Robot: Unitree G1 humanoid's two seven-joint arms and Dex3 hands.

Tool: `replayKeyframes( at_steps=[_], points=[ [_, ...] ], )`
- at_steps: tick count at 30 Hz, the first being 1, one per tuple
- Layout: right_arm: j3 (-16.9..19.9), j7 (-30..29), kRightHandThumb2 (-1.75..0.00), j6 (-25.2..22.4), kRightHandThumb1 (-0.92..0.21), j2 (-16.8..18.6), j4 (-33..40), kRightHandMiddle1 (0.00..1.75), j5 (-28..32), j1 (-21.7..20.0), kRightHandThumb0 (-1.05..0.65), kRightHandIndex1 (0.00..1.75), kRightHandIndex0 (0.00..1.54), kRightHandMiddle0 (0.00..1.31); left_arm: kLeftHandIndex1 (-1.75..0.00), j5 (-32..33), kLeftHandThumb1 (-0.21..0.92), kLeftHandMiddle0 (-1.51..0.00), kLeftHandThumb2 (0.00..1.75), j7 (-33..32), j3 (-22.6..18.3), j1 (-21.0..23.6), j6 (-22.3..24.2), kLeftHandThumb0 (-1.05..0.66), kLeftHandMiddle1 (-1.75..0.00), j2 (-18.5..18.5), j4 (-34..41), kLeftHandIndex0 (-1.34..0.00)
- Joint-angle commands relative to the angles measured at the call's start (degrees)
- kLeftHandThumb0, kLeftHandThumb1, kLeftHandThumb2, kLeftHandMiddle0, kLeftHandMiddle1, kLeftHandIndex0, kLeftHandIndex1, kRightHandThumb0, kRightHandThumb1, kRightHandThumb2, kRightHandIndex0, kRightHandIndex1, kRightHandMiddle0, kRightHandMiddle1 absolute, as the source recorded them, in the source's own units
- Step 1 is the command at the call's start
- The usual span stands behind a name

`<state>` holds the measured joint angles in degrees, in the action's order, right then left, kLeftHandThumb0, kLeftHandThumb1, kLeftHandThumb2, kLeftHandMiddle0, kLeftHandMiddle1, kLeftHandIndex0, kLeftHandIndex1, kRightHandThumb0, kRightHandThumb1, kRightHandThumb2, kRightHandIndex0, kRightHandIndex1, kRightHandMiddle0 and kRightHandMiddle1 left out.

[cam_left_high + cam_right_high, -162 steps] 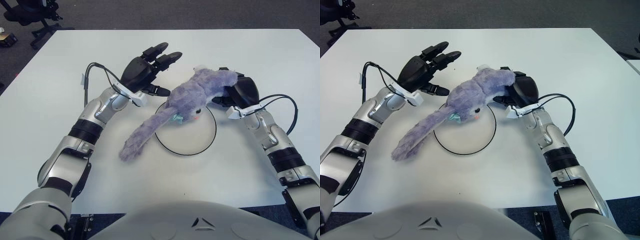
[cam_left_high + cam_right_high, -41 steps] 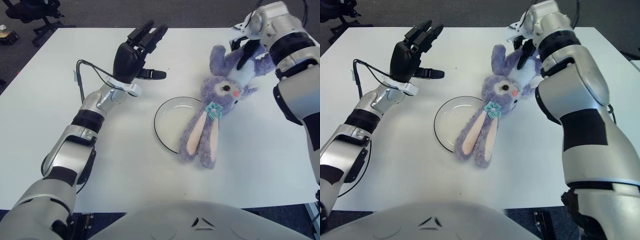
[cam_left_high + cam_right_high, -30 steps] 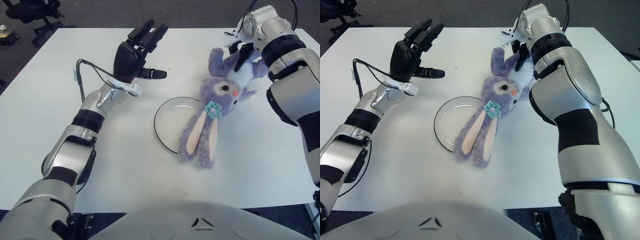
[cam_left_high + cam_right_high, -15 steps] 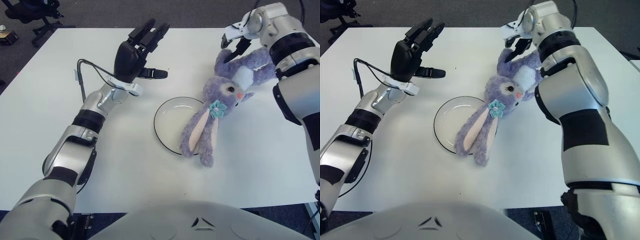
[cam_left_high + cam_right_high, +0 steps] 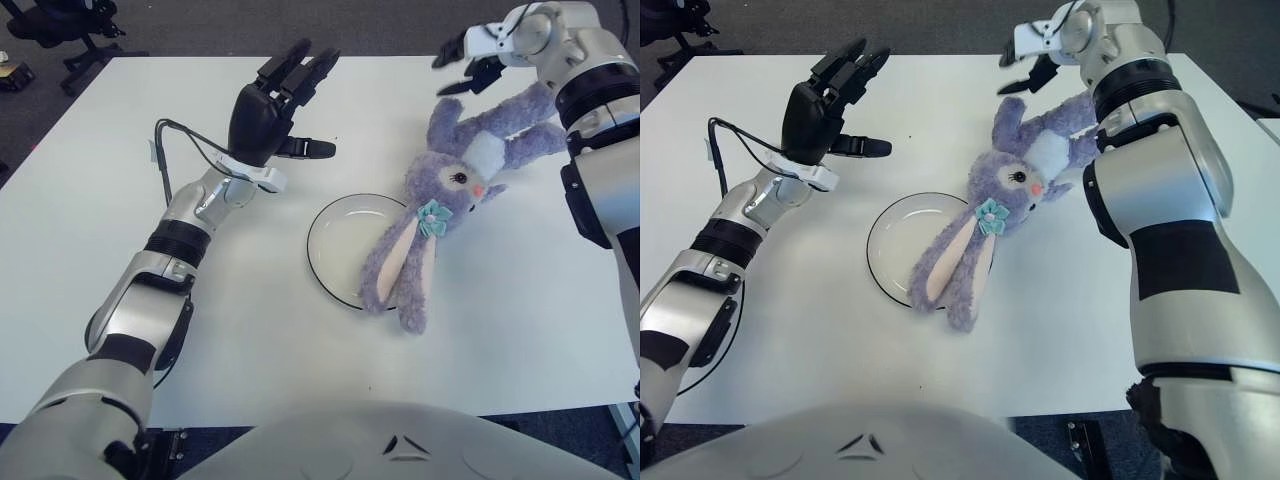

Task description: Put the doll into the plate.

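— On the white table (image 5: pixel 520 300), where does the doll (image 5: pixel 440 200) lie?

— Face up and slanted, just right of the middle. Its purple body and arms point to the far right, and its two long ears with pale pink insides trail toward the near left. A teal flower sits at the base of the ears.

— Is it in the plate (image 5: pixel 335 250)?

— Only in part. The left ear lies over the plate's right side, crossing the dark rim; the head and body are on the bare table to the right of the plate. The other ear's tip reaches the table just near of the rim.

— What about the right hand (image 5: pixel 468 62)?

— It is raised at the far right, just beyond the doll's upper arm and apart from it. Its dark fingers (image 5: pixel 1017 84) are spread and hold nothing.

— And the left hand (image 5: pixel 270 105)?

— Up above the table to the far left of the plate, well apart from the doll. Palm toward the right, long fingers stretched upward and close together, thumb sticking out sideways toward the right; it holds nothing. A black cable (image 5: pixel 165 160) loops beside its forearm.

— Anything else around?

— Dark floor beyond the table's far edge, with an office chair base (image 5: pixel 60 25) at the far left corner.
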<state>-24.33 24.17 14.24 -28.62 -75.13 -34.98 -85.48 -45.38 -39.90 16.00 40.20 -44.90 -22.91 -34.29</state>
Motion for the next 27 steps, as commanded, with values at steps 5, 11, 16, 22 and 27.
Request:
replayKeyframes(
  at_steps=[5,11,16,22,27],
  points=[
    [6.33,-10.45,-0.85,-1.75,-0.92,0.23,1.25,0.04,5.59,2.85,-0.87,0.0,0.4,0.3,-0.26,0.92,0.92,-0.52,0.32,0.75,0.19,-0.68,-0.77,-0.31,-0.01,-0.22,-0.82,-0.39],
    [7.65,-14.41,-0.83,0.16,-0.92,-0.44,2.56,0.06,6.55,3.32,-0.79,0.02,0.44,0.36,-0.26,0.97,0.92,-0.52,0.32,0.96,0.15,-0.78,-0.94,-0.31,-0.01,-0.23,-0.89,-0.39],
    [8.23,-18.73,-0.75,2.95,-0.92,-2.48,4.07,0.12,6.01,4.11,-0.65,0.06,0.58,0.48,-0.26,0.96,0.92,-0.52,0.32,1.16,0.18,-0.86,-0.96,-0.31,-0.01,-0.11,-0.95,-0.38],
    [7.74,-19.75,-0.69,8.91,-0.92,-6.5,5.18,0.13,5.03,6.02,-0.61,0.06,0.64,0.51,-0.26,0.98,0.92,-0.52,0.32,1.44,0.2,-0.95,-0.98,-0.3,-0.01,0.17,-0.96,-0.38],
    [7.65,-21.76,-0.67,17.58,-0.92,-10.26,9.13,0.13,4.76,11.19,-0.58,0.05,0.66,0.51,-0.27,1.01,0.92,-0.52,0.32,1.54,0.24,-0.93,-0.95,-0.3,-0.01,0.35,-1.07,-0.37]
  ],
)
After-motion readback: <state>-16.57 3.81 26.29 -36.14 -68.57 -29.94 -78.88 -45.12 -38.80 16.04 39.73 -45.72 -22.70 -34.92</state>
